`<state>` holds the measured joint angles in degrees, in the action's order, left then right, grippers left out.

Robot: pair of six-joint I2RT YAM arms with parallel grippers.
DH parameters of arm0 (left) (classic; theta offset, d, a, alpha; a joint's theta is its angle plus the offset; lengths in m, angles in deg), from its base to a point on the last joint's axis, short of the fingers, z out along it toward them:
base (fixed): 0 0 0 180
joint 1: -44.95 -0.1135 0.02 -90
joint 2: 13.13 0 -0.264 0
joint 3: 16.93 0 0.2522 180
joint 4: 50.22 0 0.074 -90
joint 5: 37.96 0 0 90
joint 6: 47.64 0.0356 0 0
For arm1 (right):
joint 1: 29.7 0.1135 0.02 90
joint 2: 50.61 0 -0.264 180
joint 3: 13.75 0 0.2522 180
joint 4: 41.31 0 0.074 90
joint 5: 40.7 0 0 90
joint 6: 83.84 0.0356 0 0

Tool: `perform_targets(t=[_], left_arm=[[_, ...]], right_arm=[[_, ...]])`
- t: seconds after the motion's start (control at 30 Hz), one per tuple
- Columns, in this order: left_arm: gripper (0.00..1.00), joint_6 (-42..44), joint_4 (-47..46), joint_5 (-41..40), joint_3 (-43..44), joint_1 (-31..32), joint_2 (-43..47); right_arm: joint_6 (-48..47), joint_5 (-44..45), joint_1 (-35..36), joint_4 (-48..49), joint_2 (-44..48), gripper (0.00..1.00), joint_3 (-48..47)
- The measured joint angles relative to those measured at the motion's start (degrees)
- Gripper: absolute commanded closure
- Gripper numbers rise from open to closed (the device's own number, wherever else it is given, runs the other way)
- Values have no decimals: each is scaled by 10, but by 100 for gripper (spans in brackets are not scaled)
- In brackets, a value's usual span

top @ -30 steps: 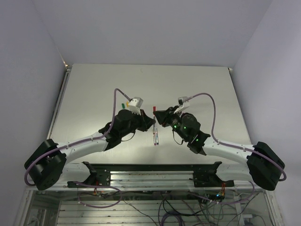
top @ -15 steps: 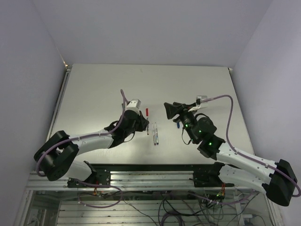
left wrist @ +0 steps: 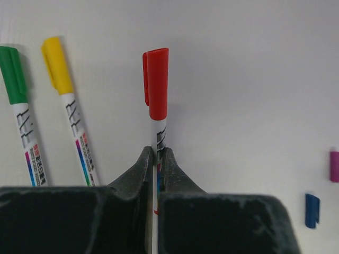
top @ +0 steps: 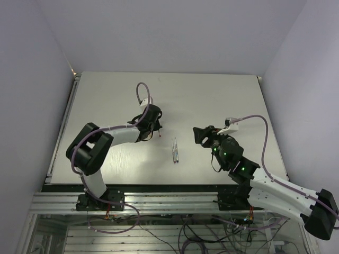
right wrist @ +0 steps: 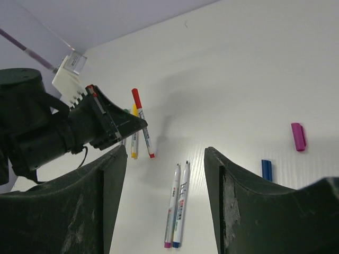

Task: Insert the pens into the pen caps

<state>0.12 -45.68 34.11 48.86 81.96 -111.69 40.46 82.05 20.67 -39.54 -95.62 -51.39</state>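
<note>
The left gripper [left wrist: 157,156] has its jaws clamped on the red pen [left wrist: 158,90], gripping the barrel just below the red cap [left wrist: 158,79]. In the left wrist view the pen's long axis runs straight out from the fingers, cap at the far end. Whether it touches the table [top: 222,95] I cannot tell. To its left lie the yellow pen [left wrist: 69,121] and the green pen [left wrist: 21,127], both capped, roughly parallel to the red one and leaning slightly left, caps also at the far end. The right gripper [right wrist: 165,149] is well apart from all this, over the right half of the table, its jaws standing wide with nothing between them. Between the two grippers, the purple-tipped pen [right wrist: 171,211] and the blue-tipped pen [right wrist: 181,206] lie uncapped side by side, nearly touching, long axes running near to far on the table, coloured tips toward the right wrist camera. Right of them the blue cap [right wrist: 266,169] and the purple cap [right wrist: 298,136] lie flat, apart from each other and from the pens, their axes roughly along the same near-to-far line
</note>
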Motion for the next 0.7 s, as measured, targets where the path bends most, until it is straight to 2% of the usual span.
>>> perform_targets(t=[0.2,0.37,0.57,0.7], left_arm=[[92,0,42,-22,56,-13,-51],[80,3,68,-37,101,-20,-79],[79,3,95,-51,116,-28,-88],[73,4,105,-55,118,-28,-92]], right_arm=[[15,14,0,-43,27,42,3],[26,16,0,-64,31,42,11],[30,16,0,-73,31,42,11],[32,15,0,-73,31,42,12]])
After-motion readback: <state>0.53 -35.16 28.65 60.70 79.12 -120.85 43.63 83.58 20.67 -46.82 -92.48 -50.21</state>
